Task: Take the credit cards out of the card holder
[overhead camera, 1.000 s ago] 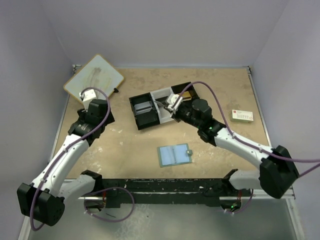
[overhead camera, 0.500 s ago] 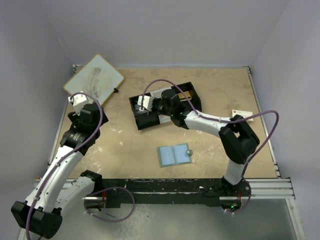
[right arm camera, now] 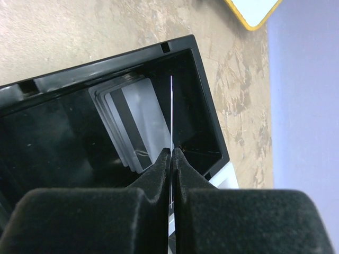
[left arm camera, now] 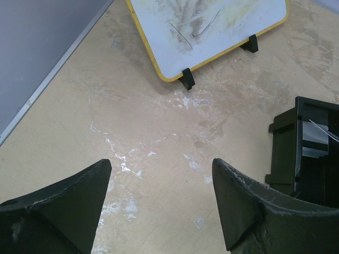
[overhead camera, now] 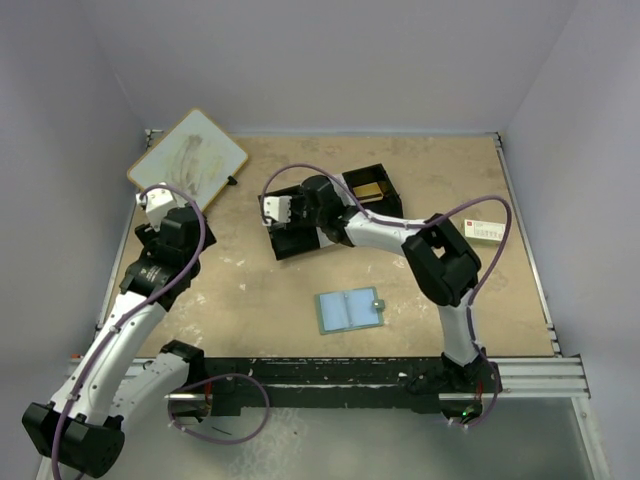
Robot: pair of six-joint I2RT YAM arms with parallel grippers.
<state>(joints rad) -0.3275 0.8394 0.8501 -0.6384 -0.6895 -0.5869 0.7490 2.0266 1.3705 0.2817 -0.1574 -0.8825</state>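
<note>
Right end effector (right arm camera: 171, 154) pinched a card (right arm camera: 171, 111) edge-on over the tray (right arm camera: 209, 132); released crooked, it could catch its wall, missing the stack (right arm camera: 130, 124). Left end effector (left arm camera: 161, 169) hung wide

The open wallet (overhead camera: 349, 310) lay at 6 o'clock on the table (overhead camera: 250, 290). The black tray (overhead camera: 293, 244) sat at 12, a gold card (overhead camera: 372, 188) in its right compartment. The right gripper (overhead camera: 276, 212) reached over its left end.

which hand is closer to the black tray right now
Right. The right hand hangs over an end compartment of the tray, shut on a card held edge-on. The left hand is open over the table beside the tray, near the whiteboard.
</note>
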